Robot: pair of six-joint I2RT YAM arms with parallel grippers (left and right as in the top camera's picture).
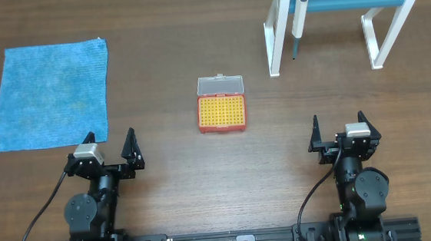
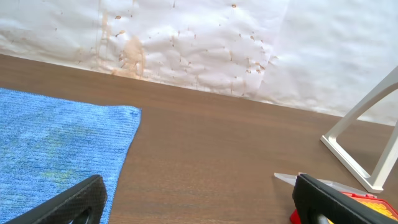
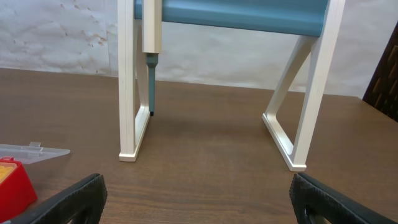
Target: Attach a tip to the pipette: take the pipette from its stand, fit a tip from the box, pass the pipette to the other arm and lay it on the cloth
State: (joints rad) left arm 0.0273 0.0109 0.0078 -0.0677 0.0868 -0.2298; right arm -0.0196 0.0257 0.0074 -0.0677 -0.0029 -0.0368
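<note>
The pipette (image 1: pixel 299 21) hangs upright at the left end of its white-and-blue stand (image 1: pixel 345 2) at the back right; the right wrist view shows its lower shaft (image 3: pixel 151 62) beside the stand's left leg. The red tip box (image 1: pixel 221 111) with yellow tips sits mid-table, its clear lid open. A blue cloth (image 1: pixel 51 93) lies flat at the back left, also in the left wrist view (image 2: pixel 56 155). My left gripper (image 1: pixel 112 146) rests open near the front left, nothing between its fingers. My right gripper (image 1: pixel 339 129) is open near the front right, well short of the stand.
The brown wooden table (image 1: pixel 156 56) has free room between the cloth, the box and the stand. A white wall (image 2: pixel 217 43) runs along the table's far edge. The stand's leg (image 2: pixel 367 155) and a corner of the tip box (image 2: pixel 348 199) appear in the left wrist view.
</note>
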